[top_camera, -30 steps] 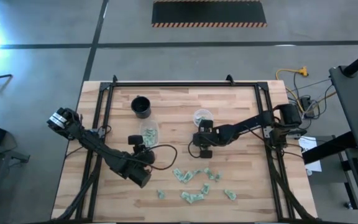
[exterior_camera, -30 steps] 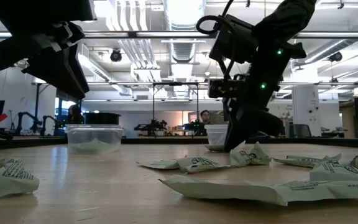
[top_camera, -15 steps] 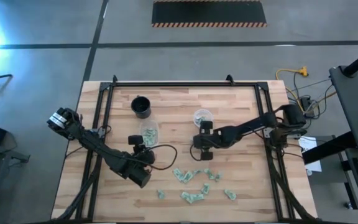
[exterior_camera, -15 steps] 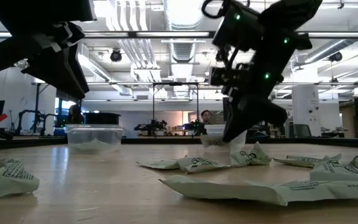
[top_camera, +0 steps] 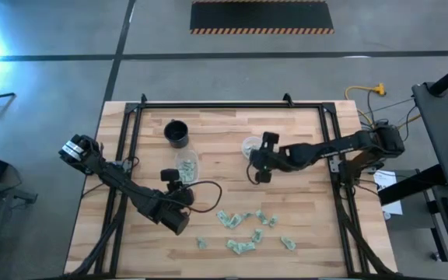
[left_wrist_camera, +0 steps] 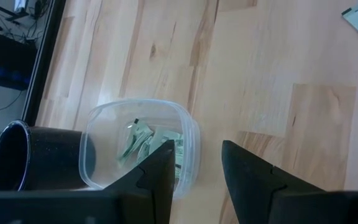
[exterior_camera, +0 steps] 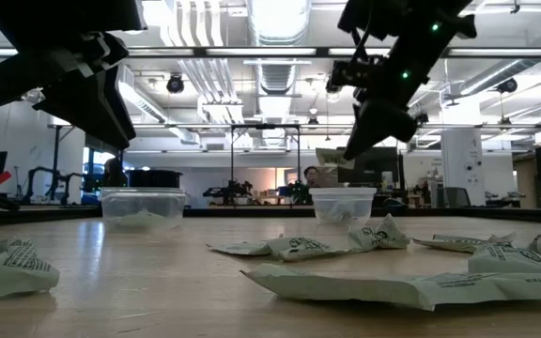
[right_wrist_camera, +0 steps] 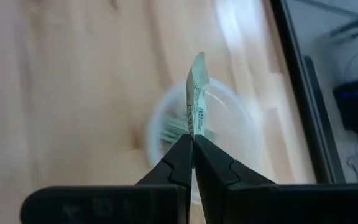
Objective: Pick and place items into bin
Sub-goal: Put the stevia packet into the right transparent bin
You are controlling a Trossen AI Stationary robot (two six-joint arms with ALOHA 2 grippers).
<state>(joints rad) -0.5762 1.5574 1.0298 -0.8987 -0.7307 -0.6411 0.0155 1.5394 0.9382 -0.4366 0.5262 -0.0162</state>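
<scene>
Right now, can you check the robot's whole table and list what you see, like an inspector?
Surface: wooden table, in a black frame.
Job's things: green-and-white packets scattered near the front; some already inside the left clear tub and the right clear tub.
Clutter: black cup.
Grippers: right gripper pinches one packet above the right clear tub; left gripper open, empty.
Cables: yellow cord on the floor.
Surroundings: lab room, a person far behind.
</scene>
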